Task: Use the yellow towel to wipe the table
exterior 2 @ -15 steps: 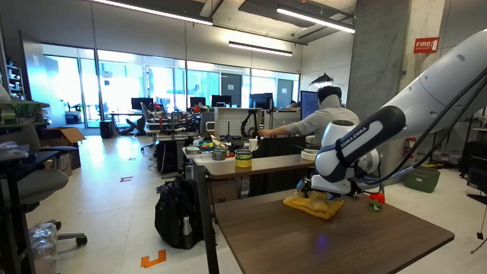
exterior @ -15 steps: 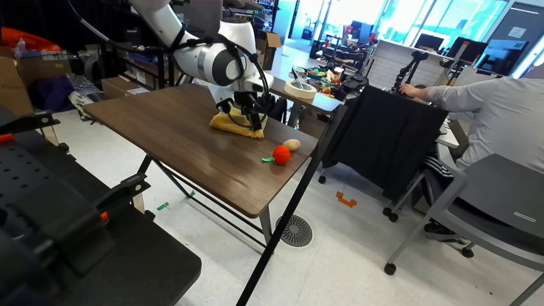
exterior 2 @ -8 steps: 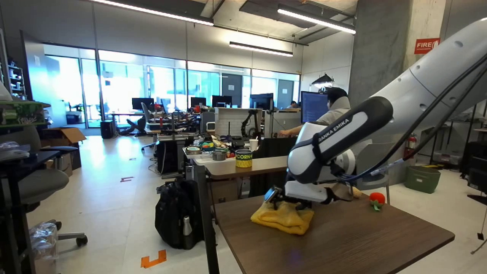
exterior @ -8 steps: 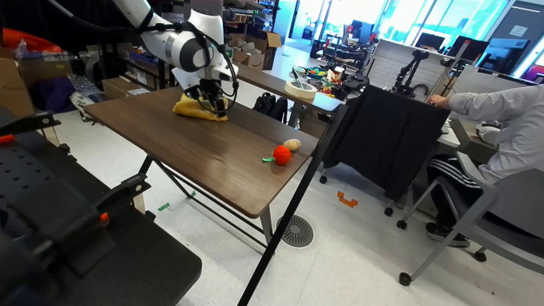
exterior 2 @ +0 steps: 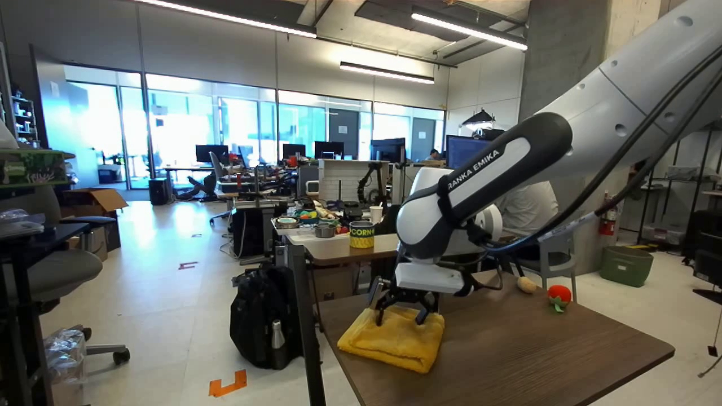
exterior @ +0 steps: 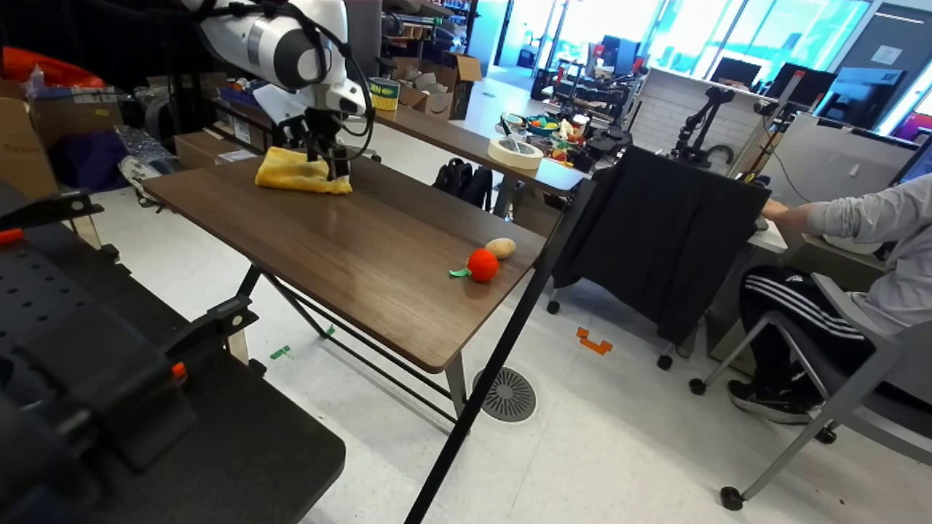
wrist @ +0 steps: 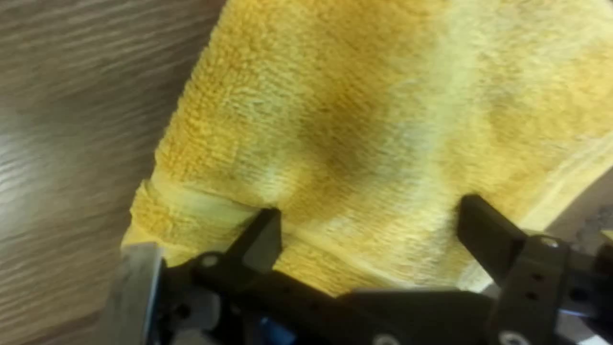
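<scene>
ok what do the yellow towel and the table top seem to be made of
Yellow towel: matte cloth, probably terry or microfibre, judging by its fuzzy pile. Table top: satin, wood-look surface with brown grain and a soft glare; laminate or veneer, I can't tell.

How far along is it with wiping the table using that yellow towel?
Looks done: some wiping, as the yellow towel has slid along the table, away from the tomato. In hand: the open pincer presses on the towel. Remaining, probably: wiping where the tomato and potato sit.
</scene>
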